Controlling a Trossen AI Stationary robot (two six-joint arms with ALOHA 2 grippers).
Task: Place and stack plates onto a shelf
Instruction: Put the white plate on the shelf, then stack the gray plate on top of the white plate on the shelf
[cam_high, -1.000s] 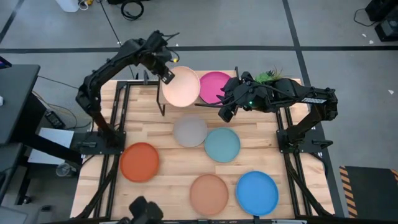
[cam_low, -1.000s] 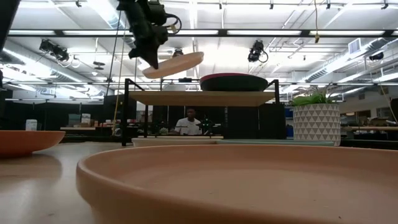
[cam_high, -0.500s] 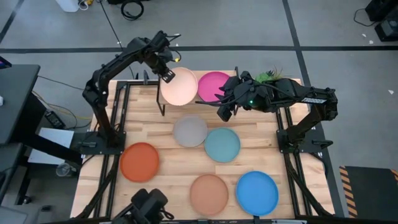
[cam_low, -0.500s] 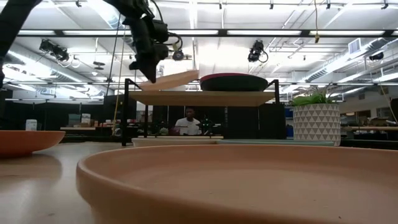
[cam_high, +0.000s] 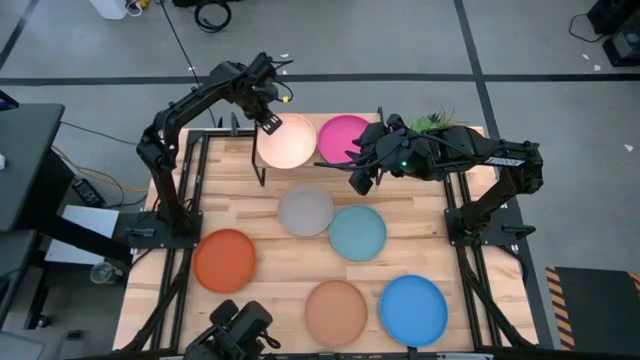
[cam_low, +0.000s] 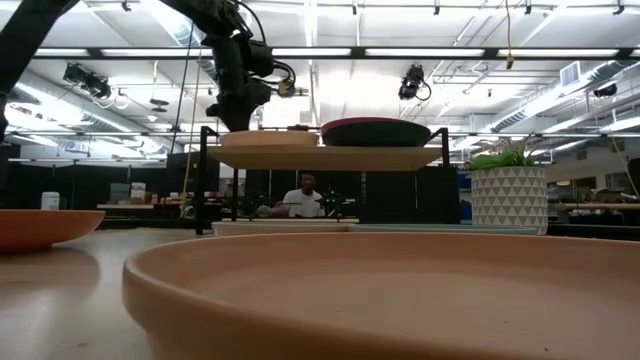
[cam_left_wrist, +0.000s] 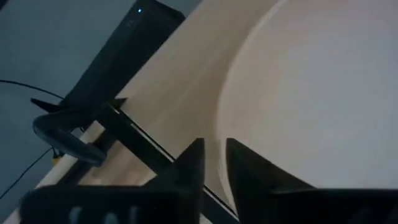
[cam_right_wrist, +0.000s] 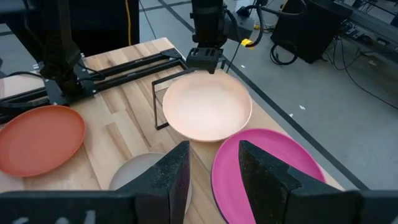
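The cream plate (cam_high: 288, 141) lies flat on the left half of the shelf (cam_low: 330, 158), beside the pink plate (cam_high: 345, 138), which rests on the right half. My left gripper (cam_high: 268, 122) is at the cream plate's far-left rim and is opening to let go of it; it also shows in the low view (cam_low: 240, 118). My right gripper (cam_high: 360, 182) hovers open and empty by the shelf's near edge, below the pink plate in the high view. Both bluish plates are in view. My left gripper is releasing the cream plate's rim (cam_left_wrist: 219, 146) from between its two fingers, on the plate's far-left side. The fingers (cam_left_wrist: 191, 167) slant down from the table's far left. The plate lies level with its base on the shelf board (cam_low: 270, 139).
On the tabletop lie a grey plate (cam_high: 305, 211), a pale teal plate (cam_high: 357, 232), an orange plate (cam_high: 224, 260), a tan plate (cam_high: 336, 312) and a bright blue plate (cam_high: 413, 309). A potted plant (cam_high: 432, 122) stands at the far right, behind my right arm.
My left gripper has gone down and a little toward the table's far edge with the cream plate. The plate was tilted in the air above the shelf, and now lies flat on the shelf beside the pink plate.
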